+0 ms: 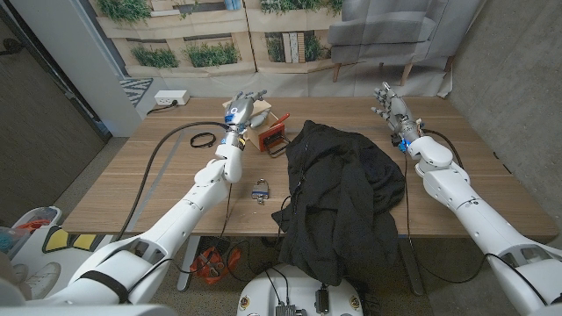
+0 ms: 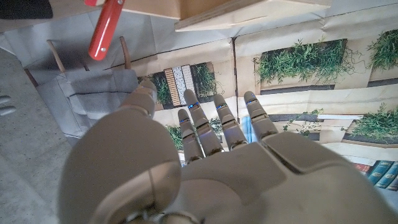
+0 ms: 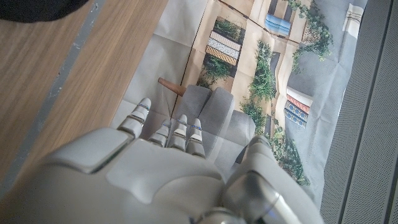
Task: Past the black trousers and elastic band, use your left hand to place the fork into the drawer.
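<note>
My left hand (image 1: 244,107) hovers over a small wooden drawer box (image 1: 263,123) at the back of the table, fingers straight and apart, holding nothing. In the left wrist view the left hand (image 2: 205,162) reaches toward the drawer's wooden edge (image 2: 249,9) and its red handle (image 2: 106,28). The drawer's red front (image 1: 273,134) faces the black trousers (image 1: 338,193), which lie heaped mid-table and hang over the near edge. A black elastic band (image 1: 203,139) lies left of the drawer. The hand hides the drawer's inside. My right hand (image 1: 391,107) is raised at the back right, fingers spread and empty.
A small padlock (image 1: 261,190) lies on the wooden table (image 1: 132,189) near my left forearm. Black cables run across the left half of the table. A white power strip (image 1: 171,98) sits on the table at the far left corner.
</note>
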{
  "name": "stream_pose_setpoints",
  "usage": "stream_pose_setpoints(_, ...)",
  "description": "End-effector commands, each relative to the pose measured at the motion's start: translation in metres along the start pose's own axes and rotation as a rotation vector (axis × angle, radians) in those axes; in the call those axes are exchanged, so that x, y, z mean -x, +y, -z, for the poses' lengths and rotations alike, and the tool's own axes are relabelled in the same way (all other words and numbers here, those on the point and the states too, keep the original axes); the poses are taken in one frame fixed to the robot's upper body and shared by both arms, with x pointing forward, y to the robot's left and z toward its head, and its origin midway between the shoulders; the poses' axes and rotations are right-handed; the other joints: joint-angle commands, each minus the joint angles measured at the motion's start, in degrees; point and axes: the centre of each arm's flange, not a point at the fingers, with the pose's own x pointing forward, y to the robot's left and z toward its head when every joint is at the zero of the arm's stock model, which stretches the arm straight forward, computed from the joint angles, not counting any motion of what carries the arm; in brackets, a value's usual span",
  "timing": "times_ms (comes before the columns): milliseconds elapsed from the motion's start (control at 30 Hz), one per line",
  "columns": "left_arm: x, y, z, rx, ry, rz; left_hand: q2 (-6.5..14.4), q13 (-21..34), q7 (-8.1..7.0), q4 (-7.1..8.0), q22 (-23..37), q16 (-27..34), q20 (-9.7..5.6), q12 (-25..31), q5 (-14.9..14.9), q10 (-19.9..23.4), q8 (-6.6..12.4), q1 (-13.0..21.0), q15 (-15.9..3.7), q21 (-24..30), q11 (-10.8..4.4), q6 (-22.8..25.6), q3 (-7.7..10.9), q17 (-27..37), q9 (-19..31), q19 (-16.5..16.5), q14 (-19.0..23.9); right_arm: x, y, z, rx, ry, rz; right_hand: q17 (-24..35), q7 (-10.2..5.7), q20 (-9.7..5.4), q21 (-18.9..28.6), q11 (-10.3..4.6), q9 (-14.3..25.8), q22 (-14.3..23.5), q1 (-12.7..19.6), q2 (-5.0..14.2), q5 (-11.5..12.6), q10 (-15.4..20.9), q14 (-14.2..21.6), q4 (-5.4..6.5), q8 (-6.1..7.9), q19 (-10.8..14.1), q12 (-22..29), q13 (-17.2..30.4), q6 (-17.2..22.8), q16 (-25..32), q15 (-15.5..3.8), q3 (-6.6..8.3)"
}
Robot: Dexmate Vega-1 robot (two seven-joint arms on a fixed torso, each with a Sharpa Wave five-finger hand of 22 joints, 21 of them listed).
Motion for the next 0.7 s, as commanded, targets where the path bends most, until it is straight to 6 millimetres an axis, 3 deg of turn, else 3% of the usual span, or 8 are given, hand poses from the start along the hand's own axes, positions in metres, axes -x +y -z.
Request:
stream_pose_setpoints(33, 0.004, 0.017, 0.013, 0.113, 0.048, -0.017, -0.1, -0.1, 0.57, 0.34, 0.2, 0.2, 0.26, -0.3, 0.5, 0.4, 0.29, -0.5, -3.85, 0.0, 0.46, -0.1, 0.04, 0.0, 0.0, 0.0, 0.6, -0.001, 0.011, -0.006, 0.023, 0.0, 0.009, 0.3, 0.14, 0.09, 0.4, -0.13, 0.2, 0.1, -0.4, -0.02, 0.0, 0.6, -0.3, 0.11, 0.21, 0.0, 0.3, 0.1, 0.5, 0.2, -2.65, 0.3)
stream_pose_setpoints(433, 0.002, 0.026, 0.035, 0.311, 0.104, 0.01, -0.1, -0.2, 1.52, 1.05, 0.2, 0.3, 0.62, -1.0, 0.4, 0.2, 0.23, -2.5, -2.97, 0.1, 1.1, -0.4, -0.35, -0.2, 0.0, 0.1, 0.5, -0.007, 0.016, -0.015, 0.054, -0.009, 0.027, 0.4, 0.13, 0.16, 0.5, -0.15, 0.2, 0.1, -0.9, -0.05, 0.0, 0.6, -0.3, 0.34, 0.19, 0.1, 0.3, 0.1, 0.6, 0.3, -2.77, 0.16)
stream_pose_setpoints(700, 0.001, 0.03, 0.036, 0.319, 0.077, -0.015, -0.1, -0.2, 1.88, 1.25, 0.2, 0.2, 0.54, -1.3, 0.4, 0.0, 0.12, -3.2, -2.72, 0.1, 1.41, -0.8, -0.48, -0.3, 0.0, 0.2, 0.2, -0.014, 0.017, -0.023, 0.086, -0.019, 0.019, 0.4, 0.11, 0.24, 0.5, -0.14, 0.2, 0.1, -1.0, -0.05, 0.0, 0.5, -0.2, 0.42, 0.16, 0.1, 0.3, 0.1, 0.5, 0.3, -2.77, 0.13)
